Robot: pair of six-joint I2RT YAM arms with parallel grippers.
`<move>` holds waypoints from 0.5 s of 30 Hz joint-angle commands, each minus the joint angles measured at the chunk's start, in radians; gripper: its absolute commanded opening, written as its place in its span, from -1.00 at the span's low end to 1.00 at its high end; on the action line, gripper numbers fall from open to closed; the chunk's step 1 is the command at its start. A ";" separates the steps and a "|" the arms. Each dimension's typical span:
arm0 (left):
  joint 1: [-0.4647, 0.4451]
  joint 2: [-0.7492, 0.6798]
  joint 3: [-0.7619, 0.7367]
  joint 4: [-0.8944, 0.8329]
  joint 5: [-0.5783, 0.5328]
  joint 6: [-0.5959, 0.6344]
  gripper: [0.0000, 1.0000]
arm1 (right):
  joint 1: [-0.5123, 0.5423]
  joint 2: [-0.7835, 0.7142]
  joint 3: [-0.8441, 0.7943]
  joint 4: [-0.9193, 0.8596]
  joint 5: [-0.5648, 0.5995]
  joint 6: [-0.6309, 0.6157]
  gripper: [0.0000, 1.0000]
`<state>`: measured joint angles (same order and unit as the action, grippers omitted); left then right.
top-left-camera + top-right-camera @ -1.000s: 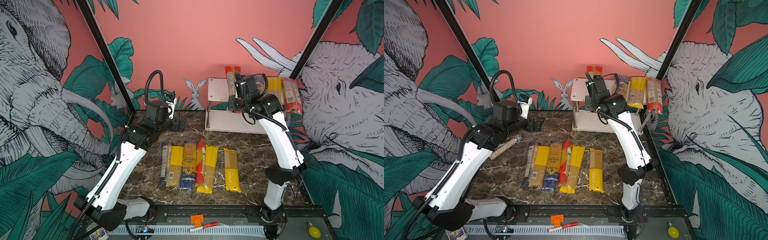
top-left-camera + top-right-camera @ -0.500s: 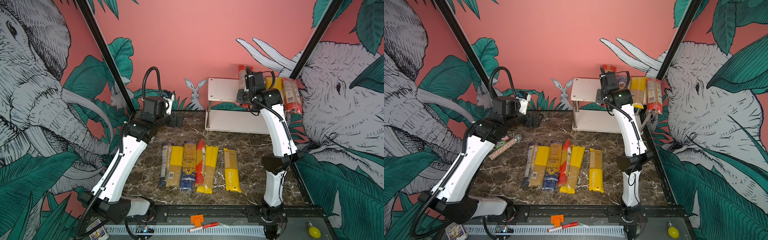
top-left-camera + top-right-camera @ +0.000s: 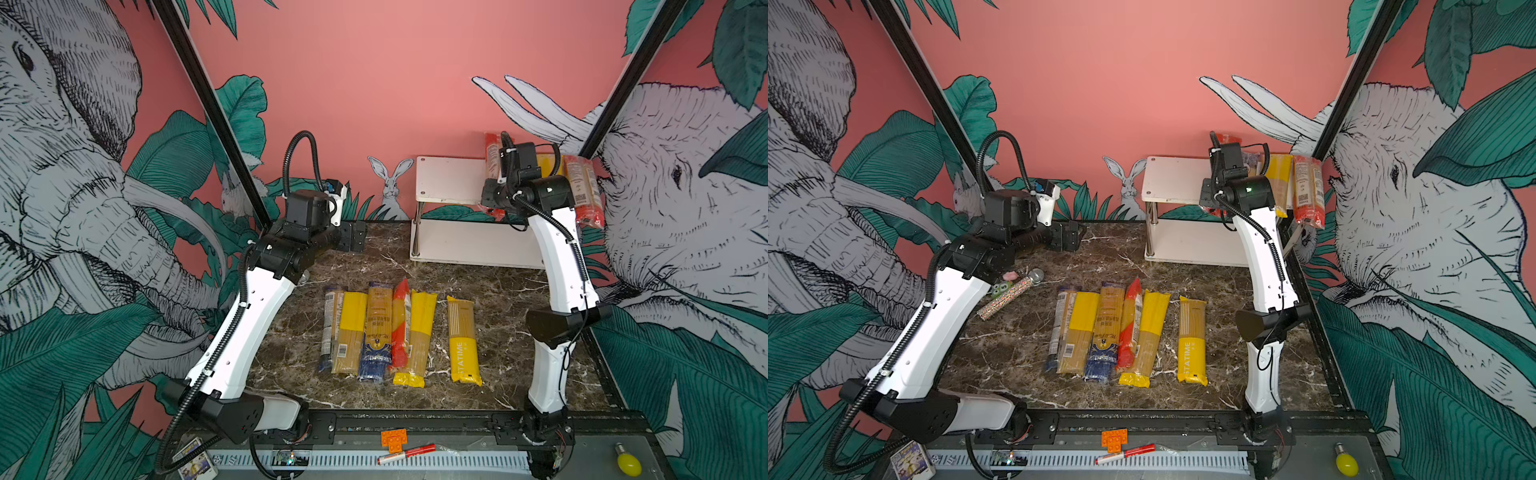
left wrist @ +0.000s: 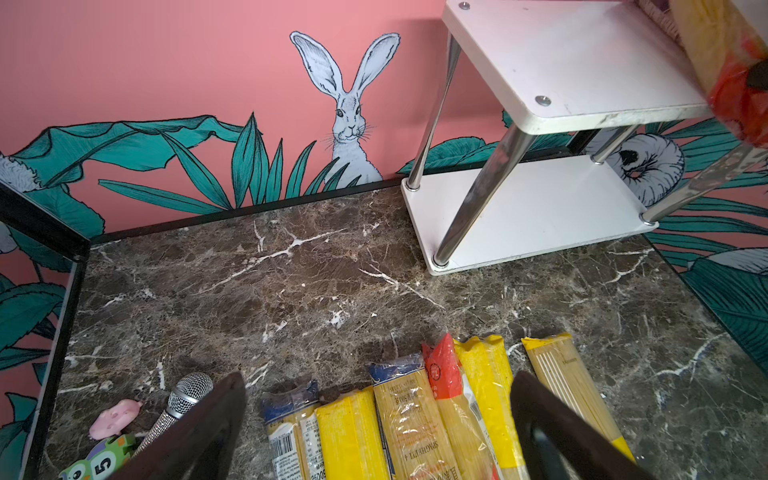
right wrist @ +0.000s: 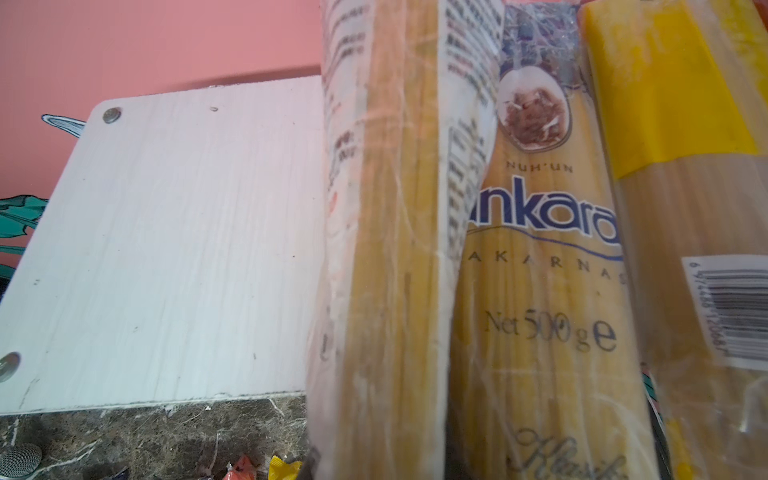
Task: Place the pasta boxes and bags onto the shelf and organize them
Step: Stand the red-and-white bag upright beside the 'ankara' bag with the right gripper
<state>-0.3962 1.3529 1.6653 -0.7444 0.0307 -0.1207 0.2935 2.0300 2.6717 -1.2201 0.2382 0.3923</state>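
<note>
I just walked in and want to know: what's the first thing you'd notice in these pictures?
Probably the giant painted animals on both sides. Next comes the row of six pasta packs lying side by side in the middle. Then there's the right gripper, holding a red-ended pack at the top of the white shelf, back right.
</note>
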 commanded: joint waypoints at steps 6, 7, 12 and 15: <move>0.009 -0.076 -0.044 0.013 0.004 -0.032 0.99 | -0.036 -0.032 0.034 0.023 0.033 -0.040 -0.92; 0.009 -0.083 -0.049 0.014 0.002 -0.035 0.99 | -0.035 -0.027 0.038 0.027 0.025 -0.042 -0.88; 0.008 -0.105 -0.065 0.001 -0.013 -0.037 0.99 | -0.036 -0.019 0.045 0.029 -0.004 -0.041 -0.02; 0.010 -0.116 -0.069 -0.003 -0.011 -0.037 0.99 | -0.034 -0.026 0.043 0.042 -0.016 -0.039 0.26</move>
<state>-0.3954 1.2697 1.6115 -0.7422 0.0254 -0.1493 0.2703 2.0293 2.6930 -1.2140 0.2115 0.3611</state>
